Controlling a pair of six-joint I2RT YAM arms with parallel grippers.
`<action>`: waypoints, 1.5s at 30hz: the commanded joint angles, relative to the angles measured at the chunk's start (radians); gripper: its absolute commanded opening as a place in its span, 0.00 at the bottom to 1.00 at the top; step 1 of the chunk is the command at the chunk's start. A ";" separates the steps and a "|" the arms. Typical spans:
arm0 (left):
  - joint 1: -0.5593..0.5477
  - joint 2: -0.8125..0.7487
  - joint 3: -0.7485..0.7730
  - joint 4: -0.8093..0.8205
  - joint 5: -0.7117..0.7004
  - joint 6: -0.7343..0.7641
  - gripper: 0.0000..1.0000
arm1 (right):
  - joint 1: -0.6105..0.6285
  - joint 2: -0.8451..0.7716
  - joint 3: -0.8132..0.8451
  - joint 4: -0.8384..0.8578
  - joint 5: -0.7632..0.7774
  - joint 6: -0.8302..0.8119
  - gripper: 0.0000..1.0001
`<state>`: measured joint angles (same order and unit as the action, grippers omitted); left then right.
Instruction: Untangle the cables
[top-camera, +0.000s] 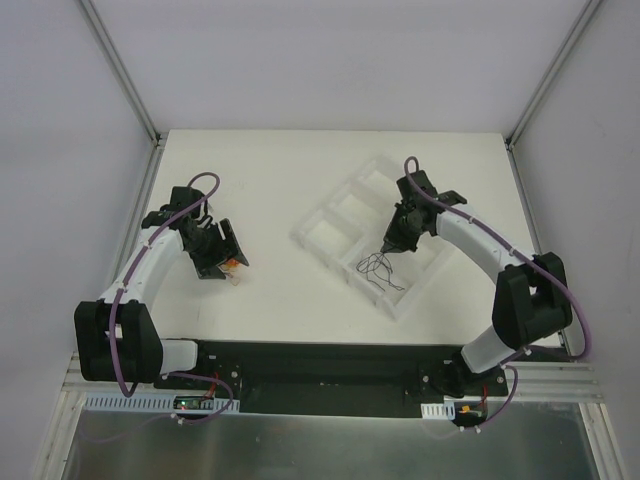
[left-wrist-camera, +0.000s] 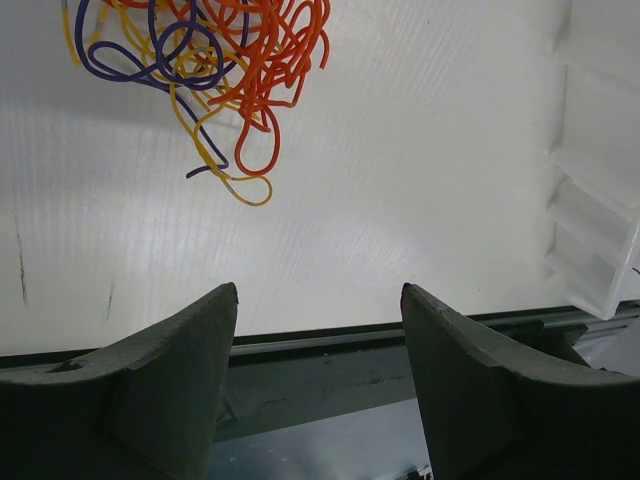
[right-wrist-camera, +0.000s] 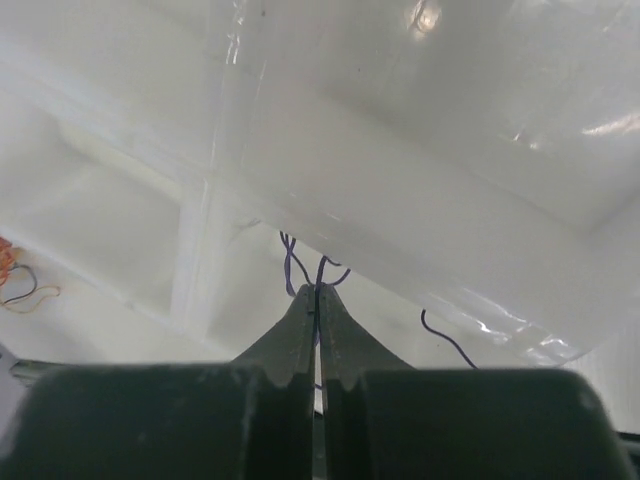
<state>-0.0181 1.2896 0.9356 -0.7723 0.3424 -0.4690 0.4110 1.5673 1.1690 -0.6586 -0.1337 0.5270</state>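
Note:
A tangle of orange, yellow and purple cables (left-wrist-camera: 220, 60) lies on the white table ahead of my left gripper (left-wrist-camera: 318, 290), which stands open with nothing between its fingers. From above, that tangle (top-camera: 235, 265) shows just past the left gripper (top-camera: 218, 252). My right gripper (right-wrist-camera: 316, 290) is shut on a thin dark purple cable (right-wrist-camera: 290, 262) inside a compartment of the clear tray (right-wrist-camera: 400, 200). In the top view the right gripper (top-camera: 388, 247) points down into the tray, and dark cable strands (top-camera: 380, 272) trail from its tip toward the near side.
The clear divided tray (top-camera: 335, 215) lies slanted at the table's middle right, and its edge (left-wrist-camera: 600, 200) shows at the right of the left wrist view. A black rail (top-camera: 320, 360) runs along the near table edge between the arm bases.

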 joint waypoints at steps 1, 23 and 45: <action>0.003 -0.016 0.002 -0.021 0.021 0.021 0.66 | 0.069 0.005 0.014 0.065 0.175 -0.074 0.00; 0.003 -0.072 -0.020 -0.027 0.018 0.036 0.73 | 0.330 0.025 -0.043 0.160 0.398 -0.275 0.22; 0.004 0.017 0.005 0.028 -0.105 0.075 0.75 | 0.304 -0.201 0.161 -0.072 0.082 -0.401 0.78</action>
<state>-0.0181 1.2671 0.9237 -0.7689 0.2771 -0.4072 0.6910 1.3495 1.2102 -0.7734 0.0834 0.2050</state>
